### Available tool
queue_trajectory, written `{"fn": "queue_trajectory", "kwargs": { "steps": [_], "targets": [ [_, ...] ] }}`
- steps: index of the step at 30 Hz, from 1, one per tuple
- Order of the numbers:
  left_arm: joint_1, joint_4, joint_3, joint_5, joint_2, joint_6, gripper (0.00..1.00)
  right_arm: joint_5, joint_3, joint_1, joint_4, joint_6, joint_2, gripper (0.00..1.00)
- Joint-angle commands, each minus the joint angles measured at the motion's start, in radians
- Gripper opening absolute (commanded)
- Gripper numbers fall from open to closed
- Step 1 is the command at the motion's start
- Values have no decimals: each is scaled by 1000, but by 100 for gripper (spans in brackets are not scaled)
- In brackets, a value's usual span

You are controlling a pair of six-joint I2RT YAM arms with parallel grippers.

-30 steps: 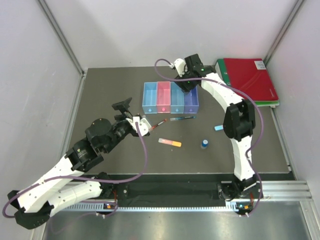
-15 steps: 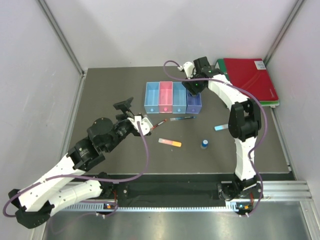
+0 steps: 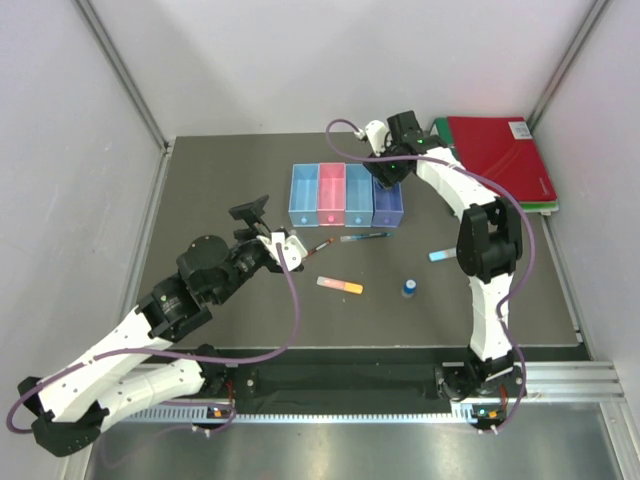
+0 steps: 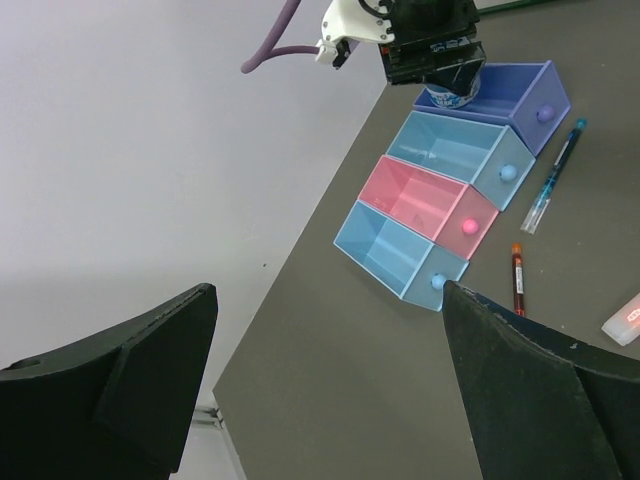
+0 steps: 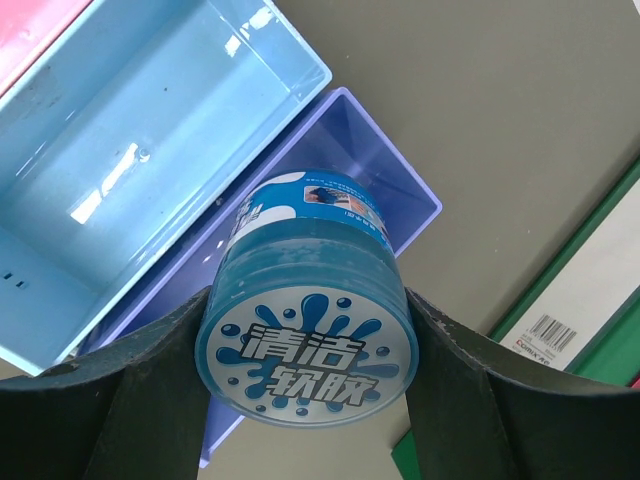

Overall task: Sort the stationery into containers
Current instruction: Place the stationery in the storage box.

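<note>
The right gripper [image 5: 308,392] is clamped on the round blue plastic jar [image 5: 305,330], whose lettered face is turned to the wrist camera. It holds the jar over the far end of the purple rectangular plastic bin [image 3: 388,206], the right-hand one in the joined row of four. The left gripper [image 3: 285,248] hangs with its jaws spread wide and nothing between them, near the thin red pen [image 3: 318,247]. The pen lies on the dark grey table [image 3: 220,190]. The pink-orange bar [image 3: 340,286], light blue bar [image 3: 438,255] and small blue-capped bottle [image 3: 409,289] lie on the table nearer the arm bases.
</note>
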Motion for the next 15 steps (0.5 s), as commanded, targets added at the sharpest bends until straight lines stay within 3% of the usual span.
{"fn": "queue_trajectory", "kwargs": {
  "steps": [1, 10, 15],
  "targets": [
    [4, 69, -4, 11, 2, -13, 99, 10, 64, 2, 68, -29, 2, 14],
    [4, 69, -7, 12, 5, -13, 99, 34, 59, 5, 95, -38, 19, 17],
    [4, 74, -9, 15, 7, -10, 99, 44, 58, 9, 114, -46, 24, 27]
  ]
}}
